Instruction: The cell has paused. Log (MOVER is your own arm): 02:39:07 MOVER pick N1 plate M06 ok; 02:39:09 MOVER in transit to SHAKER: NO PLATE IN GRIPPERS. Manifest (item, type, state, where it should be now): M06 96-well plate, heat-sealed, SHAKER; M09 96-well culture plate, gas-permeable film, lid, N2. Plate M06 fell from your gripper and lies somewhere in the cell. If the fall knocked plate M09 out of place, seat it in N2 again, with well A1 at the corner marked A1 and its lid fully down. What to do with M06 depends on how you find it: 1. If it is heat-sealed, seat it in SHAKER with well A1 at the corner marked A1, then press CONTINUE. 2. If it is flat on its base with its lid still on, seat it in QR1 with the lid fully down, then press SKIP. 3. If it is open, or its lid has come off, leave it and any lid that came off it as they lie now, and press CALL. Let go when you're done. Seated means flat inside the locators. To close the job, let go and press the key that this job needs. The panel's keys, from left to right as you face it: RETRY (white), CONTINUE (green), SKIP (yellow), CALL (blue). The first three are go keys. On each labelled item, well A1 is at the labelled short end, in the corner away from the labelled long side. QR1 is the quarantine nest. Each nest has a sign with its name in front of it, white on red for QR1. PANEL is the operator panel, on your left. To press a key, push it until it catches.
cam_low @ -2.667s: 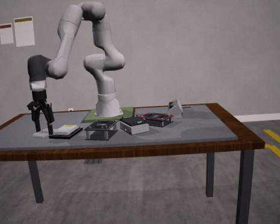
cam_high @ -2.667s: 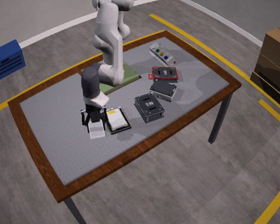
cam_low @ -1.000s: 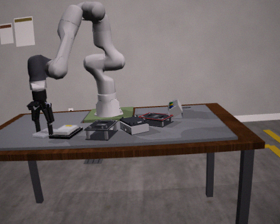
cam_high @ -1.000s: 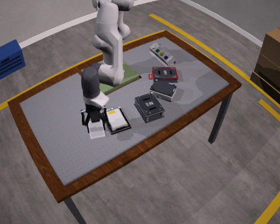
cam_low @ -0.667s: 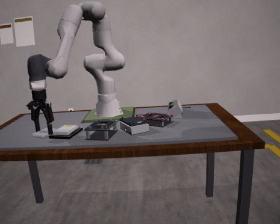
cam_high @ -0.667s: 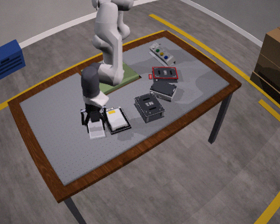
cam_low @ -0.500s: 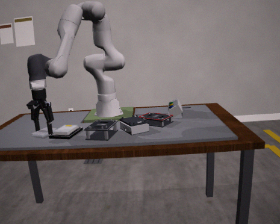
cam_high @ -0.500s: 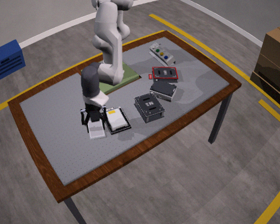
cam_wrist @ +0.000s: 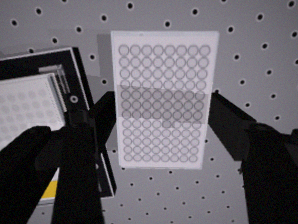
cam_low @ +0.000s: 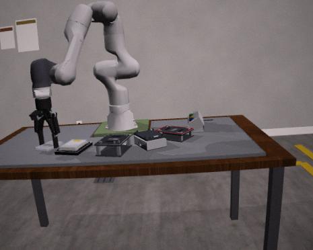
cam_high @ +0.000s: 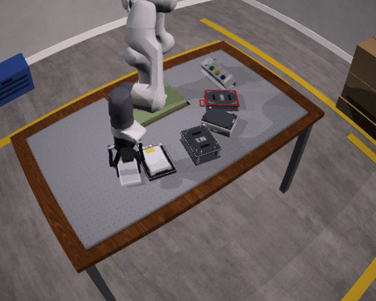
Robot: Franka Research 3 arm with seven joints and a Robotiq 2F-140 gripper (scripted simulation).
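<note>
A whitish 96-well plate (cam_high: 129, 177) (cam_low: 47, 146) (cam_wrist: 160, 145) is at or just above the table surface, its wells showing in the wrist view. My gripper (cam_high: 128, 167) (cam_low: 48, 144) (cam_wrist: 161, 105) is shut on its long sides. I cannot read a label or tell seal from lid. Beside it, a black nest (cam_high: 162, 175) (cam_low: 64, 152) (cam_wrist: 30, 65) holds another white plate (cam_high: 157, 162) (cam_low: 73, 145) (cam_wrist: 25, 105) with a yellow patch. The red-edged nest (cam_high: 221, 98) (cam_low: 173, 132) bears no plate that I can see. The panel (cam_high: 230, 82) (cam_low: 198, 121) stands beyond it.
A black unit (cam_high: 200, 142) (cam_low: 113, 140) marked N1 stands right of the black nest. A dark-topped white box (cam_high: 219, 120) (cam_low: 150, 136) stands at an angle between it and the red-edged nest. The arm's base stands on a green pad (cam_high: 171, 106) (cam_low: 142, 126).
</note>
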